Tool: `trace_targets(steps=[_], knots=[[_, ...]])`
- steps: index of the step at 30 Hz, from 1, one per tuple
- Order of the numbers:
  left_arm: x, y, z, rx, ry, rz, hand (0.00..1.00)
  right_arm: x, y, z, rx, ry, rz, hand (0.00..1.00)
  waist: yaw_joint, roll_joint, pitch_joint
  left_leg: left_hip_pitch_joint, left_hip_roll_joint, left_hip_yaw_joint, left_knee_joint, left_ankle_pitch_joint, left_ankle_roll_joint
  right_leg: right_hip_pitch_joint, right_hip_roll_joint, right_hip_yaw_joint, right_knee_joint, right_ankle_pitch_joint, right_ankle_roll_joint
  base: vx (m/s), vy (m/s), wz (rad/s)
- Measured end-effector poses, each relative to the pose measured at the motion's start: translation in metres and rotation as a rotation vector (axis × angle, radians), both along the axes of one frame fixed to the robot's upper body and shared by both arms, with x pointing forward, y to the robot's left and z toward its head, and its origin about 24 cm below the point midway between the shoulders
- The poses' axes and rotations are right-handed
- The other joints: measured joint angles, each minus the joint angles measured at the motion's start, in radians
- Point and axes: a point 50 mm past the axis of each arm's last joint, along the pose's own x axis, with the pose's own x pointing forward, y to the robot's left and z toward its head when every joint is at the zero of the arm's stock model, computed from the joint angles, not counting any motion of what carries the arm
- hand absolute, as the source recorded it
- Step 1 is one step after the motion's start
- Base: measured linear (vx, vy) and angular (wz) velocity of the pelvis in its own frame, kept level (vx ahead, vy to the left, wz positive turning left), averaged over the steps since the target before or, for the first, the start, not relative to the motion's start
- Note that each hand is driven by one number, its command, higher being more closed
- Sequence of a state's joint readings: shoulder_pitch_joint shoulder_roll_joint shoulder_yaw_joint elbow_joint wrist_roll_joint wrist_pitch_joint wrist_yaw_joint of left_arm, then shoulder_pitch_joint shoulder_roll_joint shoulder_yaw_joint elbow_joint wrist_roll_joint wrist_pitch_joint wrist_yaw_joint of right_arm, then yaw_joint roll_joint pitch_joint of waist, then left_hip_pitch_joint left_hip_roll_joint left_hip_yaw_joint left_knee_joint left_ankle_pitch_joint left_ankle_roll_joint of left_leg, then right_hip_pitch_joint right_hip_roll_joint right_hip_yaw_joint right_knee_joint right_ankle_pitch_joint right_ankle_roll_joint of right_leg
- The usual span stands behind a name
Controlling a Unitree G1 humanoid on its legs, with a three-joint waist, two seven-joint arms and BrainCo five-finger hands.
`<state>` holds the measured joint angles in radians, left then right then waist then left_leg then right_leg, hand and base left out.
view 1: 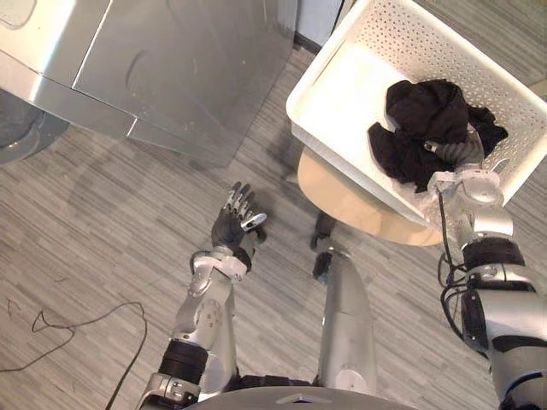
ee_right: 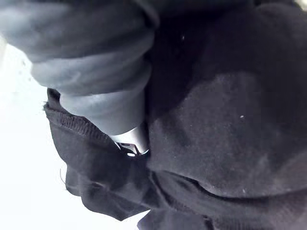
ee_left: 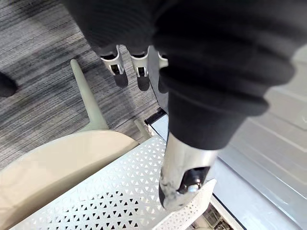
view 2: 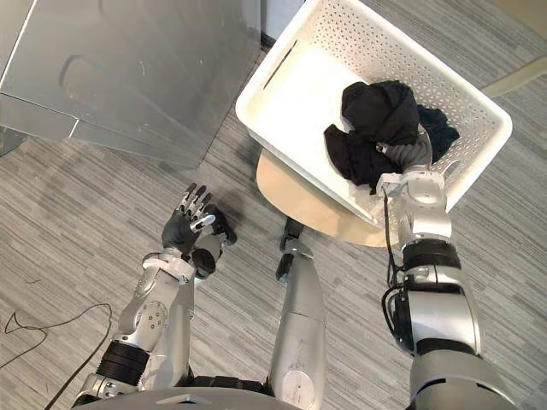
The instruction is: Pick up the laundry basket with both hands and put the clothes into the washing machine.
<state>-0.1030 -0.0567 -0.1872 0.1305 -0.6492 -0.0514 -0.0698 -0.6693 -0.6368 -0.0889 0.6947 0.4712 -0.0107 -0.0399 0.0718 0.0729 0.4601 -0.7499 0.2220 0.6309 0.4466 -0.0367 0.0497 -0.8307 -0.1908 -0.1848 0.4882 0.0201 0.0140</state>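
- The white perforated plastic laundry basket point(view 1: 338, 90) is seen on top of a round pale wooden stool point(view 1: 342, 195), which it overhangs; it appears to rest there and is not gripped at its rim by either hand
- A heap of black clothes point(view 1: 426, 126) is seen inside the basket, bunched toward the side nearest the robot's right arm
- The right hand point(view 2: 408, 155) is sunk into the black clothes from above; whether it is closed on the cloth cannot be told, as its end is buried in the fabric
- The left hand point(view 1: 232, 224) is held spread and empty above the grey wood-grain floor point(view 1: 85, 256), well apart from the basket
- A silver-grey metal appliance point(view 1: 171, 60), taken to be the washing machine, is seen beyond the left hand, apart from the stool
- The task is judged to be at an early stage: the clothes have not been lifted out of the basket, and no clothing is seen at the machine
- Left to do, by this reading: the clothes are to be lifted out of the basket, carried across, and put inside the machine
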Motion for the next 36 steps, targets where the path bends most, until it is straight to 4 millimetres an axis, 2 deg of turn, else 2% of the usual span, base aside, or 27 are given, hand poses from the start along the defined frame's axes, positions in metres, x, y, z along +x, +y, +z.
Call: trace_targets(steps=[4, 7, 10, 15, 20, 21, 22, 23, 24, 25, 26, 27, 28, 29, 31, 34, 36], knots=[[0.0, 0.001, -0.001, -0.018, 0.007, -0.002, 0.0, -0.007, 0.025, -0.015, 0.301, -0.115, 0.113, 1.0, 0.006, 0.002, -0.001, 0.0, 0.035, -0.004, 0.075, -0.024, 0.025, 0.0, 0.007, 0.002, 0.057, -0.021, -0.003, -0.01, -0.073, -0.11], [-0.001, 0.001, -0.001, -0.022, 0.009, -0.013, 0.0, -0.012, 0.037, -0.016, 0.454, -0.188, 0.166, 1.0, 0.006, 0.002, -0.001, 0.0, 0.049, -0.007, 0.108, -0.041, 0.03, -0.003, 0.008, 0.005, 0.087, -0.033, -0.004, -0.02, -0.07, -0.03], [-0.002, 0.002, -0.003, -0.01, 0.015, -0.025, 0.0, -0.018, 0.04, -0.006, 0.551, -0.296, 0.188, 1.0, 0.006, 0.003, -0.001, -0.003, 0.053, -0.006, 0.118, -0.044, 0.033, -0.006, 0.008, 0.008, 0.091, -0.033, -0.005, -0.04, -0.038, -0.03], [-0.005, 0.003, -0.007, 0.023, 0.025, -0.046, 0.0, -0.031, 0.031, 0.009, 0.652, -0.455, 0.175, 1.0, 0.006, 0.004, -0.001, -0.018, 0.061, -0.006, 0.127, -0.045, 0.034, -0.016, 0.016, 0.012, 0.089, -0.033, -0.004, -0.05, -0.028, -0.01], [-0.006, 0.006, -0.009, 0.038, 0.029, -0.045, 0.0, -0.044, 0.039, 0.025, 0.646, -0.549, 0.24, 1.0, 0.007, 0.006, 0.0, -0.034, 0.062, 0.003, 0.132, -0.044, 0.029, -0.042, 0.014, 0.022, 0.096, -0.039, 0.0, -0.04, -0.055, 0.03], [-0.006, 0.005, -0.009, 0.035, 0.031, -0.045, 0.0, -0.047, 0.044, 0.03, 0.638, -0.566, 0.265, 1.0, 0.014, 0.013, 0.003, -0.047, 0.08, -0.003, 0.129, -0.058, 0.015, -0.042, 0.032, 0.011, 0.071, -0.037, 0.003, -0.06, -0.092, -0.32], [-0.007, 0.002, -0.009, 0.027, 0.031, -0.051, 0.0, -0.048, 0.046, 0.036, 0.633, -0.589, 0.284, 1.0, 0.02, 0.018, 0.005, -0.049, 0.09, -0.003, 0.128, -0.052, 0.023, -0.051, 0.043, 0.01, 0.105, -0.04, -0.002, -0.04, -0.099, -0.26], [-0.008, -0.001, -0.009, 0.038, 0.032, -0.067, 0.0, -0.054, 0.049, 0.036, 0.632, -0.61, 0.292, 1.0, 0.011, 0.02, 0.006, -0.05, 0.092, 0.0, 0.143, -0.052, 0.024, -0.062, 0.033, 0.024, 0.263, -0.094, -0.012, -0.01, -0.173, 0.18], [-0.009, -0.002, -0.01, 0.058, 0.028, -0.083, 0.0, -0.06, 0.049, 0.033, 0.629, -0.613, 0.288, 1.0, 0.001, 0.021, 0.007, -0.046, 0.095, 0.001, 0.162, -0.048, 0.018, -0.029, 0.03, 0.039, 0.316, -0.2, -0.004, -0.06, -0.219, 0.37], [-0.01, -0.003, -0.01, 0.057, 0.029, -0.083, 0.0, -0.062, 0.05, 0.033, 0.626, -0.616, 0.296, 1.0, 0.001, 0.022, 0.009, -0.046, 0.095, 0.0, 0.168, -0.045, 0.016, -0.03, 0.022, 0.039, 0.321, -0.21, -0.009, -0.04, -0.172, 0.32], [-0.01, -0.003, -0.011, 0.059, 0.03, -0.082, 0.0, -0.064, 0.052, 0.033, 0.623, -0.618, 0.306, 1.0, 0.0, 0.02, 0.01, -0.047, 0.094, -0.001, 0.176, -0.046, 0.013, -0.03, 0.018, 0.039, 0.317, -0.211, -0.012, -0.15, -0.191, -0.03], [-0.011, -0.003, -0.013, 0.064, 0.039, -0.085, 0.0, -0.068, 0.058, 0.035, 0.616, -0.626, 0.333, 1.0, 0.006, 0.016, 0.013, -0.061, 0.102, -0.052, 0.265, -0.06, 0.034, -0.028, 0.015, 0.036, 0.311, -0.205, -0.021, -0.11, -0.164, -0.39], [-0.015, -0.002, -0.017, 0.064, 0.055, -0.084, 0.0, -0.073, 0.066, 0.037, 0.614, -0.632, 0.365, 1.0, 0.011, 0.018, 0.012, -0.037, 0.109, -0.116, 0.338, -0.105, 0.024, -0.022, 0.017, 0.031, 0.303, -0.2, -0.016, -0.11, -0.17, -0.5], [-0.016, -0.002, -0.018, 0.068, 0.058, -0.085, 0.0, -0.077, 0.07, 0.037, 0.607, -0.636, 0.386, 1.0, 0.002, 0.018, 0.013, -0.023, 0.104, -0.111, 0.318, -0.132, 0.029, -0.015, 0.016, 0.031, 0.286, -0.191, -0.003, -0.03, -0.053, -0.42], [-0.018, -0.005, -0.019, 0.089, 0.057, -0.102, 0.0, -0.087, 0.071, 0.032, 0.599, -0.625, 0.392, 1.0, -0.015, 0.019, 0.013, -0.001, 0.101, -0.1, 0.278, -0.134, 0.03, 0.019, 0.017, 0.016, 0.224, -0.169, 0.011, -0.06, 0.045, -0.06], [-0.023, -0.009, -0.018, 0.122, 0.037, -0.131, 0.0, -0.101, 0.077, 0.032, 0.578, -0.631, 0.43, 1.0, -0.017, 0.018, 0.013, 0.061, 0.097, -0.054, 0.233, -0.128, 0.021, 0.073, 0.012, 0.019, 0.181, -0.168, 0.012, -0.03, 0.038, 0.15], [-0.027, -0.008, -0.013, 0.124, 0.011, -0.135, 0.0, -0.107, 0.081, 0.034, 0.561, -0.642, 0.468, 1.0, -0.017, 0.018, 0.013, 0.087, 0.076, -0.05, 0.21, -0.127, 0.02, 0.096, 0.001, 0.019, 0.17, -0.168, 0.012, 0.0, 0.002, 0.16]])
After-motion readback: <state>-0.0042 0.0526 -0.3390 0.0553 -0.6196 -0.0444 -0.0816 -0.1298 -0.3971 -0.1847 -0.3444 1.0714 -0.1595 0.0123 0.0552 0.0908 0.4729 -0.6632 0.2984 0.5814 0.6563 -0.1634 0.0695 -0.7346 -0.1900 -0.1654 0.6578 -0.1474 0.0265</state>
